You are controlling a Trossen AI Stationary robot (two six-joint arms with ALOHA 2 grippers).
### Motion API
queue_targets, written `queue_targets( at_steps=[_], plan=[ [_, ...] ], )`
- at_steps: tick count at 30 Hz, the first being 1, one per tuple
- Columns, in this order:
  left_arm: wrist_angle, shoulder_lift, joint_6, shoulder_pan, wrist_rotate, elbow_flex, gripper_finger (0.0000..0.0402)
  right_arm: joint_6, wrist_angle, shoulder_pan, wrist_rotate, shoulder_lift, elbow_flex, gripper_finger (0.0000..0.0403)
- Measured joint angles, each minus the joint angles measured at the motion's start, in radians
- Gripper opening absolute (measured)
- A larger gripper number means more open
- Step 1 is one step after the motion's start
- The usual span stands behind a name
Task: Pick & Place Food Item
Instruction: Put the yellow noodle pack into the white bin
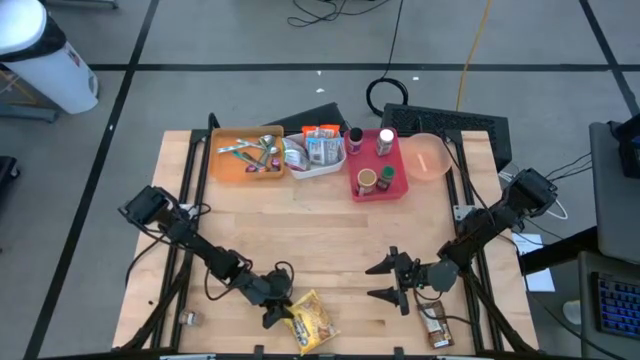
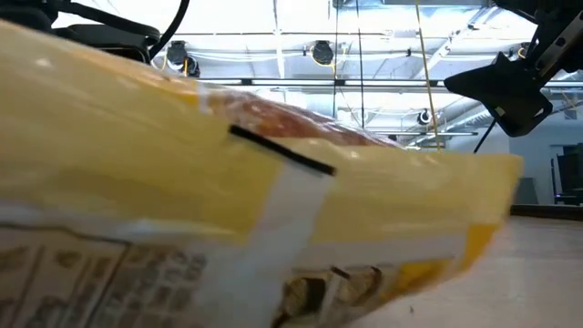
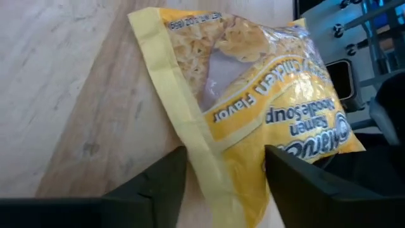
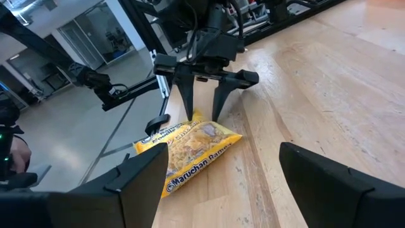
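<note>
Filling much of the low view, the yellow ramen packet [image 2: 228,182] lies flat at the near edge of the wooden table [image 1: 300,240], partly hanging over it. Over the packet's end that points into the table stands the left gripper [image 4: 201,111], fingers parted and straddling that end; whether they pinch it cannot be told. Well apart from the packet, farther along the same near edge, the right gripper [image 1: 385,281] waits with jaws wide and empty.

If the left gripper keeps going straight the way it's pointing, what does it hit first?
Most likely the yellow noodle packet: the left gripper has its open fingers on either side of the packet's near edge, so the packet is right in its path.
</note>
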Motion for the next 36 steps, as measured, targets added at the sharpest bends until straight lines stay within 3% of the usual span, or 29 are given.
queue_targets(
  at_steps=[9,17,27,36],
  plan=[
    [0.008,0.000,0.029,0.009,0.009,0.000,0.0093,0.014,-0.023,0.000,0.000,0.000,0.000,0.0293],
    [0.020,0.000,0.099,0.032,0.011,0.000,0.0008,0.013,-0.023,0.000,0.000,0.000,0.000,0.0293],
    [0.072,-0.011,0.214,0.067,0.111,-0.001,0.0004,0.011,-0.014,-0.002,0.021,0.000,0.000,0.0293],
    [0.045,-0.107,0.318,0.118,0.123,-0.001,0.0006,0.007,-0.014,-0.010,0.029,0.000,0.000,0.0293]
  ],
)
